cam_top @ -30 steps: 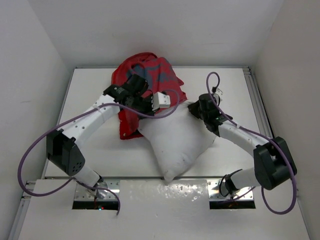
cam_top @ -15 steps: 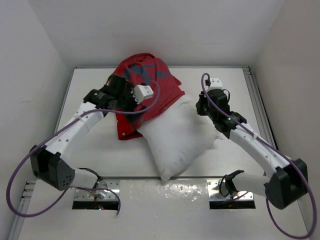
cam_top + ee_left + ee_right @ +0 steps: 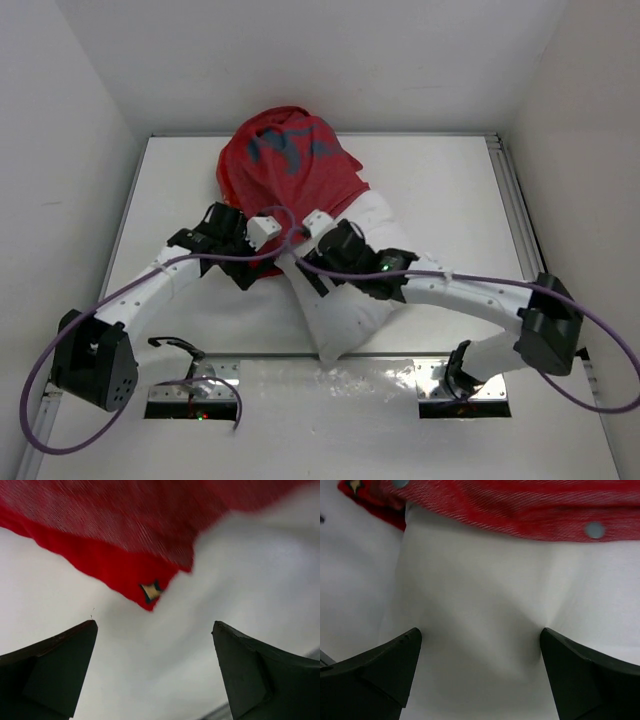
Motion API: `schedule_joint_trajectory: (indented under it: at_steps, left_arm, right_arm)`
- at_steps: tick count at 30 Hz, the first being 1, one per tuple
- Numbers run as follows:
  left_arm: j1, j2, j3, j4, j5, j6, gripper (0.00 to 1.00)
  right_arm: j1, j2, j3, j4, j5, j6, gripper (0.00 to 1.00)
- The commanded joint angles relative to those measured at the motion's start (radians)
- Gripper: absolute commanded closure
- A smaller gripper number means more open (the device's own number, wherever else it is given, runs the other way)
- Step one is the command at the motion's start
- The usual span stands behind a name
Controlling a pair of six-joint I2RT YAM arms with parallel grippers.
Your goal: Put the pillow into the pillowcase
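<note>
The red pillowcase (image 3: 295,175) lies at the back middle of the table, pulled over the far part of the white pillow (image 3: 345,315), whose near end sticks out toward me. My left gripper (image 3: 250,262) is open beside the pillowcase's near left corner (image 3: 150,592), above bare table, holding nothing (image 3: 154,625). My right gripper (image 3: 308,268) reaches across the pillow from the right. It is open (image 3: 480,630), with its fingertips (image 3: 555,650) above the pillow (image 3: 480,590), just below the red hem (image 3: 520,510).
The white table (image 3: 180,170) is boxed in by white walls at the left, back and right. A metal rail (image 3: 510,190) runs along its right edge. Purple cables (image 3: 290,250) loop from both arms over the pillow.
Both grippers have opened and let go of the pillowcase, which now lies flatter over the pillow's far part. Both moved toward me, and the right arm swung left across the pillow.
</note>
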Motion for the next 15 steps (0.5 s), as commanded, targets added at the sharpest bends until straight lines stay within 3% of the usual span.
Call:
schedule_joint_trajectory:
  at_steps: [1, 7, 8, 10, 11, 12, 13, 14, 15]
  left_arm:
    - [0.014, 0.058, -0.024, 0.272, -0.065, -0.072, 0.0]
    - [0.037, 0.271, 0.018, 0.355, -0.011, -0.072, 0.0]
    - [0.041, 0.293, 0.021, 0.36, -0.004, -0.07, 0.09]
    - [0.055, 0.345, 0.025, 0.364, 0.051, -0.05, 0.3]
    - [0.06, 0.356, 0.024, 0.368, 0.067, -0.05, 0.54]
    - [0.063, 0.364, 0.022, 0.369, 0.084, -0.043, 0.67]
    - [0.064, 0.374, 0.018, 0.374, 0.107, -0.043, 0.83]
    - [0.064, 0.375, 0.016, 0.377, 0.11, -0.05, 1.0]
    - [0.066, 0.373, 0.015, 0.377, 0.121, -0.046, 1.0]
  right_arm:
    - [0.095, 0.058, 0.039, -0.001, 0.149, -0.059, 0.01]
    - [0.091, 0.248, 0.061, -0.047, 0.191, 0.066, 0.01]
    - [0.074, 0.263, 0.058, -0.041, 0.175, 0.085, 0.03]
    - [0.028, 0.287, 0.048, 0.001, 0.088, 0.139, 0.22]
    - [0.013, 0.29, 0.041, 0.019, 0.062, 0.151, 0.32]
    - [-0.016, 0.294, 0.033, 0.038, 0.002, 0.165, 0.45]
    - [-0.033, 0.303, 0.034, 0.062, -0.039, 0.177, 0.78]
    - [-0.044, 0.308, 0.038, 0.074, -0.074, 0.182, 0.93]
    - [-0.056, 0.308, 0.042, 0.09, -0.149, 0.18, 1.0]
